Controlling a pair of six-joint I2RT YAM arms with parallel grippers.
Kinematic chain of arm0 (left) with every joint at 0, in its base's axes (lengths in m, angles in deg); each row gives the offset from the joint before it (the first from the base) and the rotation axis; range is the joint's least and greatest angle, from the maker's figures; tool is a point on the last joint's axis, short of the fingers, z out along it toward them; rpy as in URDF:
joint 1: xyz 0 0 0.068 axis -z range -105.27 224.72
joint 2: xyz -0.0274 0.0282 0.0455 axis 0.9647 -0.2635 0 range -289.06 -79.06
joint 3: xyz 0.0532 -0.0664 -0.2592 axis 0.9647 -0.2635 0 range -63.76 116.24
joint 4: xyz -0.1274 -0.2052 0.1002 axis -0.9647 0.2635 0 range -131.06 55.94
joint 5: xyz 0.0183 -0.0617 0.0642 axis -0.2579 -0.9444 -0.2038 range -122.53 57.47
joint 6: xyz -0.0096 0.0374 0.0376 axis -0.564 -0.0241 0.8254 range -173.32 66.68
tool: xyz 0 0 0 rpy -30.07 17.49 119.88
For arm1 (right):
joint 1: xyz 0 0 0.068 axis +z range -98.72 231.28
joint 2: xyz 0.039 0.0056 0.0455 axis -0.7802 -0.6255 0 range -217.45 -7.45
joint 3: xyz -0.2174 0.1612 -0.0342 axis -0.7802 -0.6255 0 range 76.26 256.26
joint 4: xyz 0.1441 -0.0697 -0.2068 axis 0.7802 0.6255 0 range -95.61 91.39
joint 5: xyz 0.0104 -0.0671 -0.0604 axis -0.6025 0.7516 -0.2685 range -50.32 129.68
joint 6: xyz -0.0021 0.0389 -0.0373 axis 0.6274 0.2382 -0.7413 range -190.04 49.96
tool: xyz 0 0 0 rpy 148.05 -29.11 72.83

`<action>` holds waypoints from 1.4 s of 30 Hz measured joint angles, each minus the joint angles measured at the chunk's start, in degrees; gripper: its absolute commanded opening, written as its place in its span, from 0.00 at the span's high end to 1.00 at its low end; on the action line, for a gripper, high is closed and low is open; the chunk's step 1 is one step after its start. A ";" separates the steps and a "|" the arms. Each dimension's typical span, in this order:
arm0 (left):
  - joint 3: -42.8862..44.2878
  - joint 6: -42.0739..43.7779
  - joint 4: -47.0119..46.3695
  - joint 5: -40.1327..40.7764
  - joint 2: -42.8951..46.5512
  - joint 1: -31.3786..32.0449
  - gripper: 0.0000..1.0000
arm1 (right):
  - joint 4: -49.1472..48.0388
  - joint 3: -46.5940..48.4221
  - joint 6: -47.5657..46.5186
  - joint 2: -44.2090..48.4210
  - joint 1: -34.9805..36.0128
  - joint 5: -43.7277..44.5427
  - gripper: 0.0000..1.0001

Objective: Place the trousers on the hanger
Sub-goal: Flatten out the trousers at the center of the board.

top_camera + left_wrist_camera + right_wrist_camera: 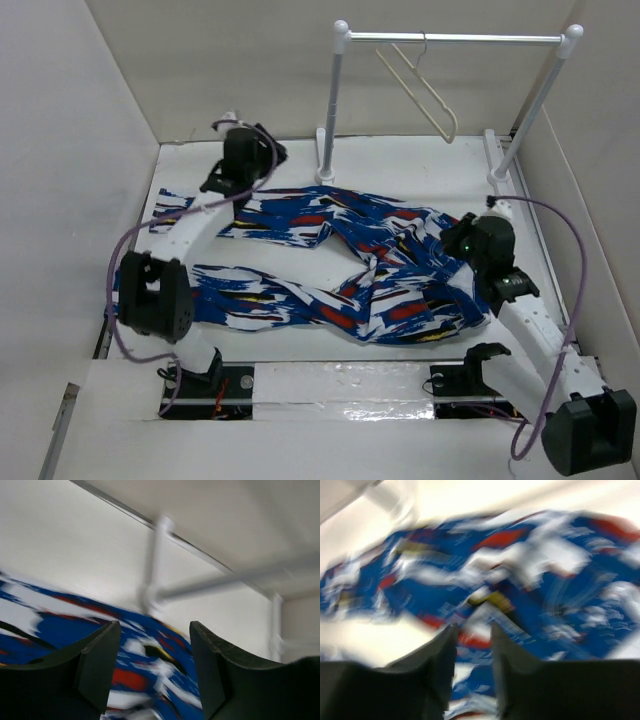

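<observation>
Bright blue brushstroke-patched fabric trousers [340, 270] lie crumpled at centre; the thin cream triangular hanger [425, 85] hangs at one o'clock. The left gripper [155, 665] is spread, the right gripper [474, 665] shut (neither pinching cloth); I'd pinch one clean edge.

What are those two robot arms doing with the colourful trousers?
They are meant to put the trousers on the hanger, but that is not done yet. The trousers lie crumpled across the table. The cream hanger hangs bare on the garment rail at the back. The left gripper is just behind the trousers' back leg, jaws open and empty. The right gripper is over their right end, jaws shut; its view is blurred, but nothing seems gripped.
</observation>
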 measured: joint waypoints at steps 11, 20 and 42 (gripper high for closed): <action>-24.63 3.74 -11.80 0.00 14.05 28.00 0.31 | -0.15 -2.16 -4.66 -15.63 -26.25 -2.75 0.29; -28.96 5.77 -13.64 0.09 5.79 29.46 0.18 | -3.91 -0.17 -5.05 -24.90 -28.96 -5.05 0.37; -33.38 2.54 -29.29 2.29 -0.83 24.17 1.00 | -5.49 31.32 -9.57 -43.45 -31.52 -11.76 1.00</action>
